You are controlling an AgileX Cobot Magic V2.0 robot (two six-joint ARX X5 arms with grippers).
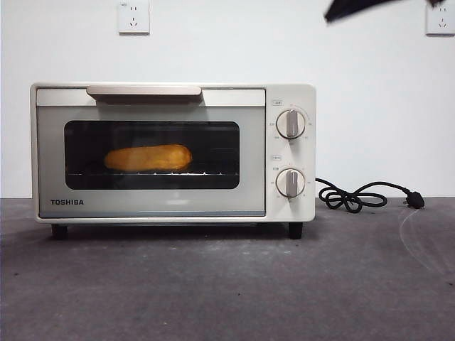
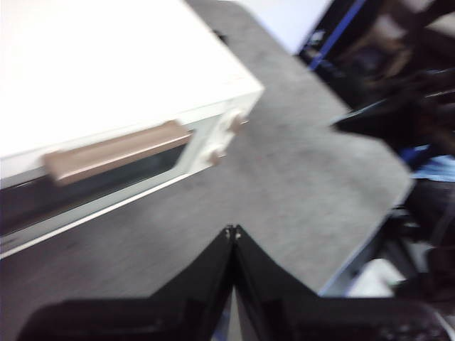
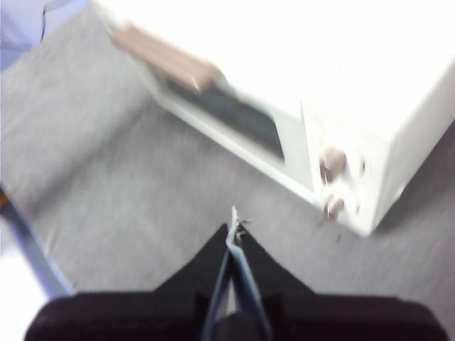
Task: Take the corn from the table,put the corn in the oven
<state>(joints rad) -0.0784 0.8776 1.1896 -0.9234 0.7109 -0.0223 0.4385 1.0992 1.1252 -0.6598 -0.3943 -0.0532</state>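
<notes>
Left gripper [image 2: 232,231] clenched empty, jaw tips touching, hanging above bare table [image 2: 298,177] in front of the oven [image 2: 106,64]. Right gripper [image 3: 234,229] also pinched closed with nothing in it, over the table near the oven's knob side. Front view shows only a black arm tip [image 1: 355,8] at the top. Oven door closed; corn [image 1: 148,158] lies on the rack inside, behind the glass. Cord [image 1: 362,195] coiled on the table beside the oven.

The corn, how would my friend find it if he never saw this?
Look for the cream-white Toshiba oven on the grey table. Peer through its dark glass door: the corn lies on the wire rack. It is the only yellow-orange thing there.
</notes>
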